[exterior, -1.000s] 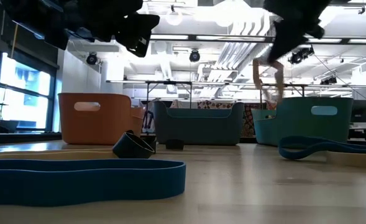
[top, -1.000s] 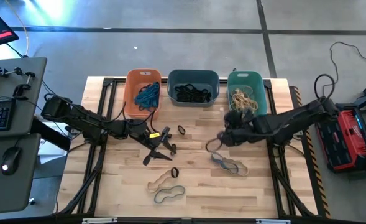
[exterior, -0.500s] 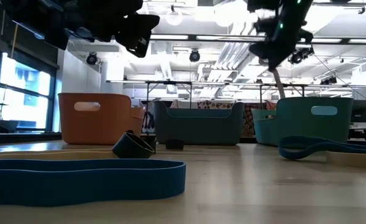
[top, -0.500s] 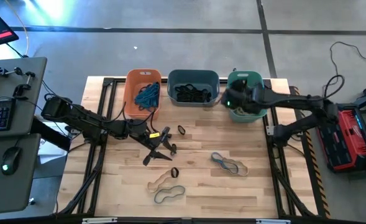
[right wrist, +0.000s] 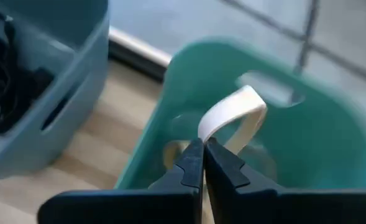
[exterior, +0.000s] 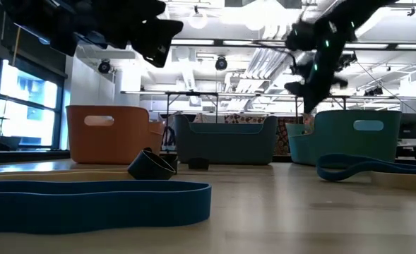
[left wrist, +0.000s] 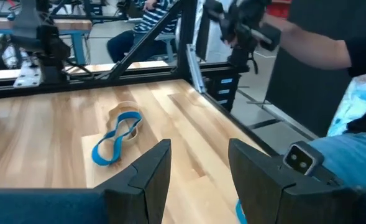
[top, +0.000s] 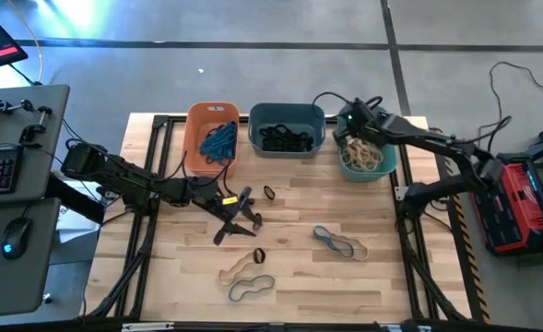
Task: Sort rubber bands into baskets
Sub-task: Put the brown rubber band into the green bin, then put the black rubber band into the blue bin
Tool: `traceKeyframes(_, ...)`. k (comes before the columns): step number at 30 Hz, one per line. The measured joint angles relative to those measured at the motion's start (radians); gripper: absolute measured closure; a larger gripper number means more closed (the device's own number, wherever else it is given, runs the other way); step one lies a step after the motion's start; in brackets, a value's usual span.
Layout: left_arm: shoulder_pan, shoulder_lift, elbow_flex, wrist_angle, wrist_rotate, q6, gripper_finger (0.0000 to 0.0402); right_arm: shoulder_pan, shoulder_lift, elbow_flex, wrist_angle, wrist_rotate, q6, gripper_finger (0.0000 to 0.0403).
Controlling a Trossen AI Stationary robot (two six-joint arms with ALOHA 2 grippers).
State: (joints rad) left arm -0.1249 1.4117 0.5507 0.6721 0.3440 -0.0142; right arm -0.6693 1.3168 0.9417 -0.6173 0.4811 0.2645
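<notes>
Three baskets stand in a row at the table's far side: orange [top: 211, 138] with blue rubber bands, slate blue-grey [top: 287, 129] with black ones, teal [top: 368, 152] with tan ones. My right gripper [top: 349, 116] hangs over the teal basket's [right wrist: 170, 106] far left corner, shut on a tan band [right wrist: 232, 115]. My left gripper [top: 237, 221] waits open above the middle of the table, its fingers [left wrist: 151, 171] with nothing between them. A blue band [left wrist: 117, 140] lies on the wood ahead of it. My right gripper pinches the tan band at one spot of its loop [right wrist: 202, 138] between its two fingertips. The fingers slant down from the table's right side. The band is lifted clear, and its free loop arches past the fingertips over the teal basket's inside.
Loose bands lie on the table: a small black one [top: 268, 194], another black one [top: 259, 255], a blue and a tan one together [top: 338, 243], a tan one [top: 237, 270] and a blue-grey one [top: 252, 289] near the front. A wide blue band [exterior: 94, 201] lies close to the low camera.
My right gripper has swung from above the middle of the table toward the far edge and the right, carrying the tan band lifted clear, and now hangs over the teal basket. It has stayed shut and has turned as it went.
</notes>
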Motion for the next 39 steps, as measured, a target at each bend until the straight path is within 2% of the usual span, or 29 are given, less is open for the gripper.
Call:
traceKeyframes(2, 0.0, 0.0, 0.0, -0.007, -0.033, 0.007, 0.0247, -0.025, 0.001, -0.082, 0.1, -0.061, -0.002, 0.0403)
traceKeyframes(8, 0.012, 0.0, 0.0, -0.046, -0.09, 0.003, 0.0247, -0.064, 0.001, -0.24, 0.215, -0.092, 0.016, 0.0403)
traceKeyframes(19, 0.086, 0.0, 0.001, -0.119, -0.091, -0.001, 0.0247, -0.13, 0.001, -0.27, 0.216, -0.183, -0.02, 0.0396)
traceKeyframes(22, 0.105, 0.0, 0.001, -0.158, -0.091, 0.005, 0.0248, -0.13, 0.001, -0.257, 0.182, -0.21, -0.047, 0.0364)
traceKeyframes(26, 0.108, 0.0, 0.001, -0.237, -0.092, 0.095, 0.0248, -0.121, 0.001, -0.198, 0.08, -0.22, -0.039, 0.0295)
traceKeyframes(31, 0.098, 0.0, 0.001, -0.297, -0.133, 0.095, 0.0248, -0.086, -0.008, -0.109, -0.021, -0.22, -0.048, 0.0217)
traceKeyframes(35, 0.082, 0.0, 0.001, -0.395, -0.235, 0.138, 0.0248, -0.028, -0.049, -0.065, -0.021, -0.215, -0.048, 0.0189)
traceKeyframes(39, 0.071, 0.0, 0.001, -0.485, -0.364, 0.174, 0.0247, 0.047, -0.104, -0.046, -0.014, -0.183, -0.037, 0.0186)
